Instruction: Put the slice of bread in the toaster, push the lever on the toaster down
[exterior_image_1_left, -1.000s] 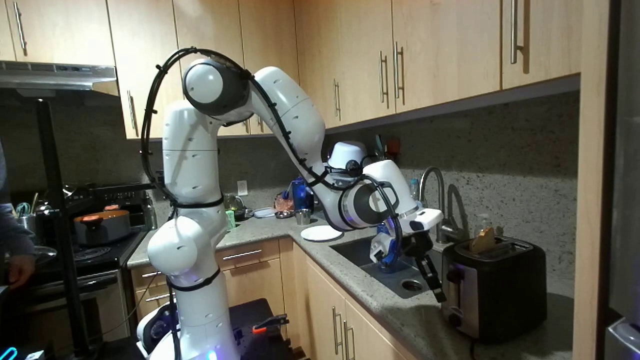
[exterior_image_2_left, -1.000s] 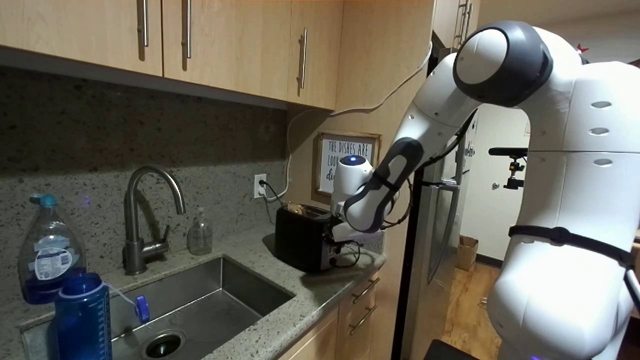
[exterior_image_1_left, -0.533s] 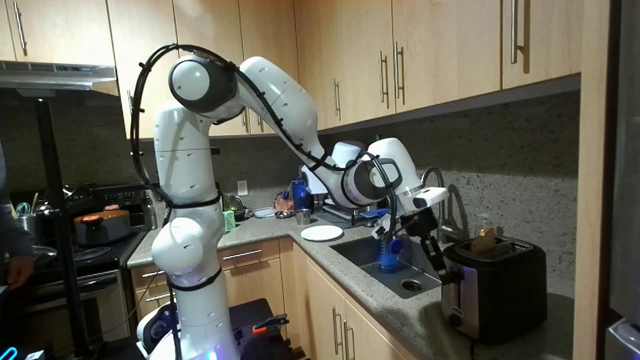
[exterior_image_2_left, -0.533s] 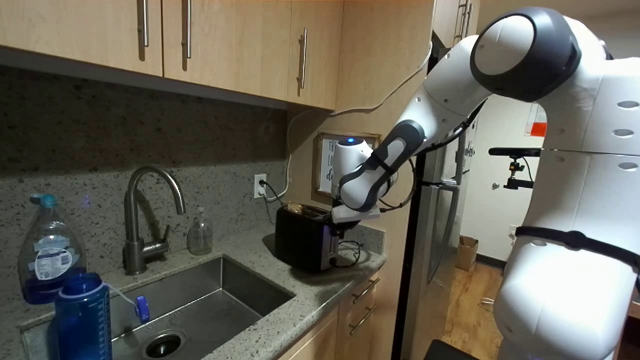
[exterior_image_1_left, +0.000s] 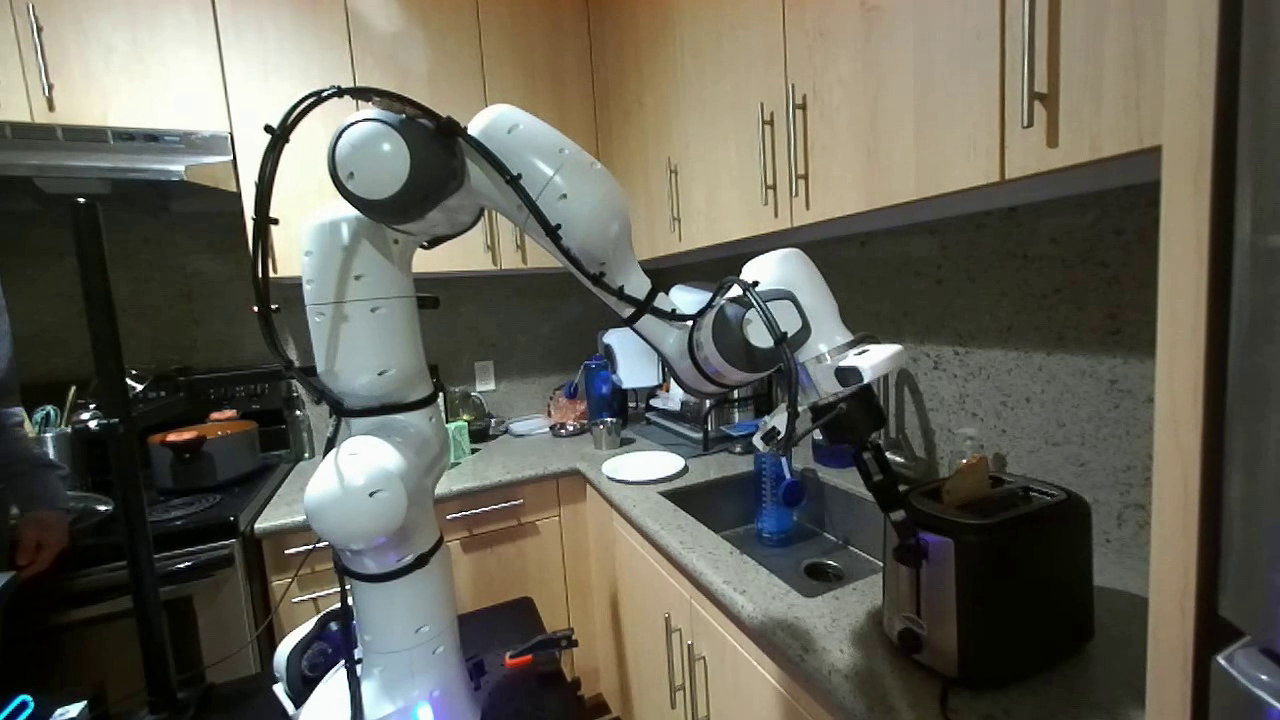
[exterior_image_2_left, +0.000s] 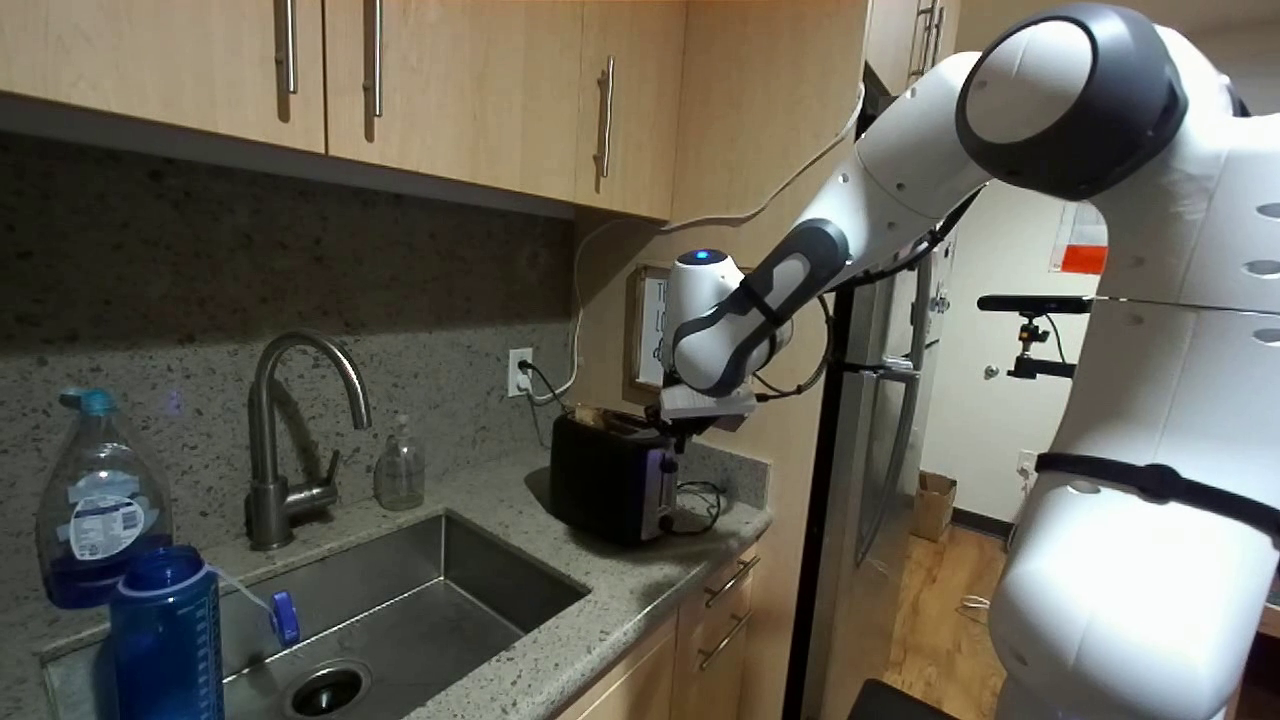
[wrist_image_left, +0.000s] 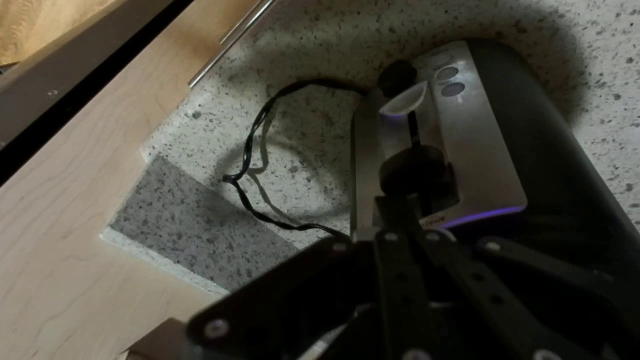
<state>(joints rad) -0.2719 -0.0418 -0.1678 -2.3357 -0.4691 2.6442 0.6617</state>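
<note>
1. Arm (exterior_image_1_left: 585, 195): glossy white, smooth rounded segments, small oval recesses (exterior_image_2_left: 1266, 269) along the shell.
2. Elbow housing (exterior_image_2_left: 1130, 110): charcoal, fitted with white cap (exterior_image_2_left: 1030, 82), round.
3. Forearm band (exterior_image_2_left: 822, 245): dark grey, pale oblong inset (exterior_image_2_left: 789, 275).
4. Disc (exterior_image_2_left: 717, 257): dark, blue light (exterior_image_2_left: 703, 255) at centre.
5. Cable bundle (exterior_image_1_left: 264, 222): black, one wide loop, tie ends jutting.
6. Straps (exterior_image_2_left: 1160, 482): black, narrow, several, wrapped around segments.
7. End block (exterior_image_1_left: 875, 361): white, one dark oval spot.
8. Gripper (wrist_image_left: 400, 212): black, slim linkage bars (wrist_image_left: 400, 290), round silver screw heads (wrist_image_left: 216, 328).
9. Base light (exterior_image_1_left: 424, 711): bluish white, purplish halo.
</note>
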